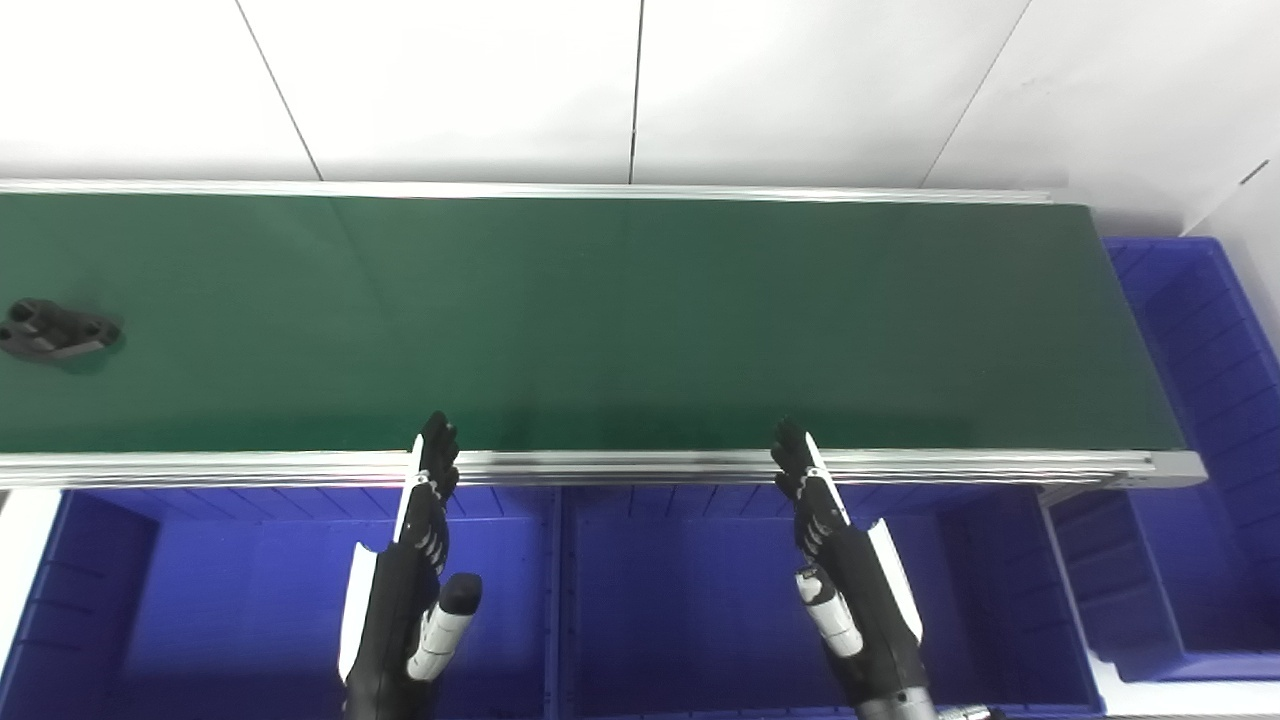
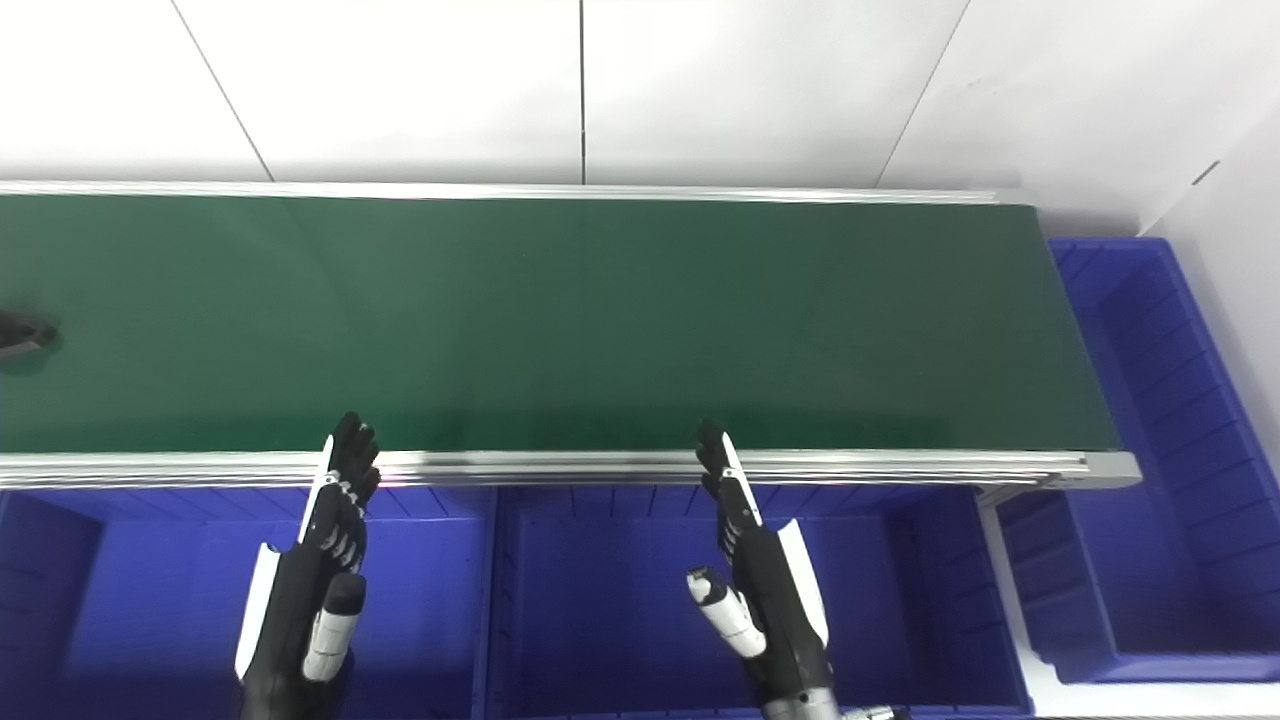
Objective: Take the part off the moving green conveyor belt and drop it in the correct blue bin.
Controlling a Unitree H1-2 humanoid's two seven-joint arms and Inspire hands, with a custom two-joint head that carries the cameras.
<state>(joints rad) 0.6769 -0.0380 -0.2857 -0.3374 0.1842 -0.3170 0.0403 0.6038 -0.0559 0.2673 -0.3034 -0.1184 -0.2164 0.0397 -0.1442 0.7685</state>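
A dark grey part [image 1: 55, 330] lies on the green conveyor belt [image 1: 600, 320] at its far left edge; the right eye view shows only its tip [image 2: 20, 335]. My left hand [image 1: 415, 570] is open and empty, fingers straight, above a blue bin [image 1: 250, 600] with fingertips at the belt's near rail. My right hand [image 1: 845, 570] is open and empty too, above the middle blue bin [image 1: 700, 600], fingertips at the same rail. Both hands are far to the right of the part.
A silver rail [image 1: 620, 465] edges the belt's near side. Another blue bin [image 1: 1200, 400] stands at the belt's right end. A white wall rises behind the belt.
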